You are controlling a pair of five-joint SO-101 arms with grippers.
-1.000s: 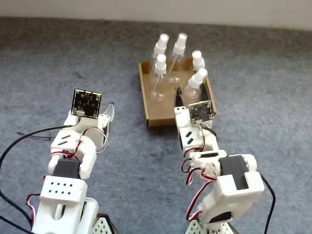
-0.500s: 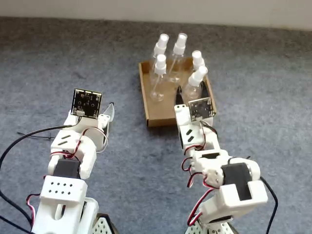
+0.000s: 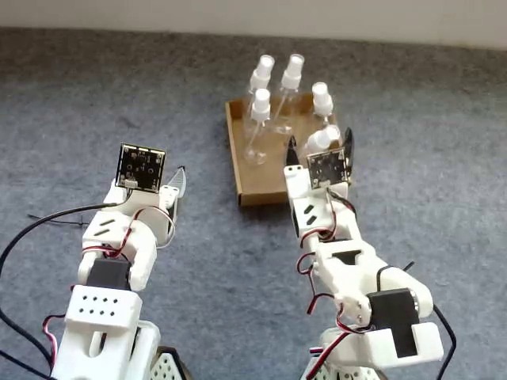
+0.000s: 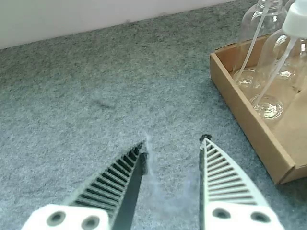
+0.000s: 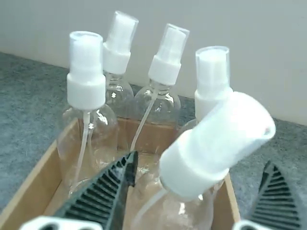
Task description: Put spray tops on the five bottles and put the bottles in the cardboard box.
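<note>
Grey carpet covers the surface [image 3: 412, 95], where an open box [image 3: 234, 150] holds five bottles [image 3: 257, 131], all with spray tops [image 3: 261, 99] on. In the high view the left fingers [image 3: 177, 184] hang over bare carpet, well apart from the box, and the right fingers [image 3: 347, 147] sit at its near right corner. From the left wrist, the left fingers are spread with nothing between them. From the right wrist, the right fingers stand apart on either side of a tilted bottle [image 5: 216, 143], with the other four upright behind it.
</note>
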